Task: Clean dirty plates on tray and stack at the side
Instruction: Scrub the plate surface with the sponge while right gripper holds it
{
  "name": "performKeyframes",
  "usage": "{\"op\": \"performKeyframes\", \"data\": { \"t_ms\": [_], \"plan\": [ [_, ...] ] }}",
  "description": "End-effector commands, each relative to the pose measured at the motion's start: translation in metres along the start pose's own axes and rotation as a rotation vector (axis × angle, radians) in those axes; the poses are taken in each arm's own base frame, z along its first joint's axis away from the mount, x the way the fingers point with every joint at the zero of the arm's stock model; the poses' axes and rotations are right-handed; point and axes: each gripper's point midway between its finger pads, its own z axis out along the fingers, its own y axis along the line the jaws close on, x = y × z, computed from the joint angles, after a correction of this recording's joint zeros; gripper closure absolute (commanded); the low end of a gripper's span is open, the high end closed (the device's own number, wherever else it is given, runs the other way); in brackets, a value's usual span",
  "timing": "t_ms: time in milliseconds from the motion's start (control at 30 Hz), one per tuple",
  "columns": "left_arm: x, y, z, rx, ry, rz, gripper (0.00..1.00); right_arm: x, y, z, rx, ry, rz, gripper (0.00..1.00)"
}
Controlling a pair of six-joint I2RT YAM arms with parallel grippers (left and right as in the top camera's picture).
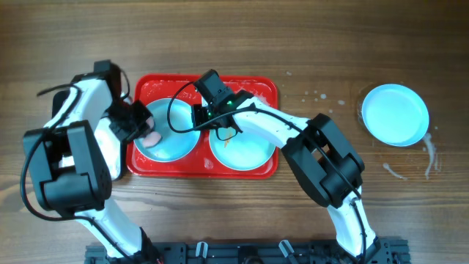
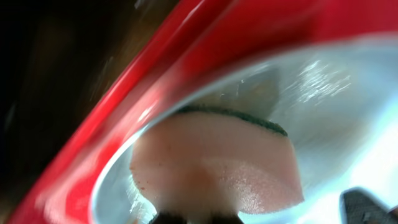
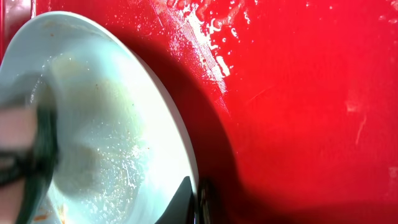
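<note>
The left gripper is clamping a pink sponge, its green scouring face turned into the left plate. That plate is lying on the left half of the tray. The sponge is pressing on the plate's left inner slope, just inside the rim, so the rest of the bowl is lying to the right of the left fingers.

The right gripper is reaching in from the right, fingers closed on this plate's right rim and apparently steadying it. Faint orange smears are showing in the bowl between sponge and rim.

The coming stroke is probably calling for a sweep rightward, with the left arm the nearer one.

The right plate is sitting just beside on the tray. A third plate is lying well apart on the table, to the right.
</note>
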Motion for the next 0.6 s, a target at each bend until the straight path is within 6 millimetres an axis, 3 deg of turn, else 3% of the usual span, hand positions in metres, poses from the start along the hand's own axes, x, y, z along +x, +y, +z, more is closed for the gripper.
{"op": "performKeyframes", "data": {
  "t_ms": [0,67,133,333,433,567],
  "plan": [
    [0.038,-0.004,0.005,0.075,0.203,-0.079,0.96,0.003,-0.015,0.009,0.031,0.013,0.008,0.96],
    [0.045,-0.002,0.004,0.069,0.235,-0.092,0.96,0.003,-0.016,0.009,0.031,0.013,0.008,0.96],
    [0.040,-0.004,0.005,0.078,0.216,-0.084,0.96,0.003,-0.015,0.009,0.031,0.013,0.008,0.96],
    [-0.023,-0.025,0.008,0.148,-0.041,-0.180,0.96,0.003,-0.016,0.009,0.032,0.014,0.008,0.96],
    [-0.050,-0.051,0.003,0.229,-0.165,-0.161,0.96,0.003,-0.016,0.009,0.031,0.013,0.007,0.96],
    [-0.053,-0.094,0.001,0.306,-0.239,-0.083,0.96,0.002,-0.015,0.009,0.029,0.010,0.008,0.96]
  ]
}}
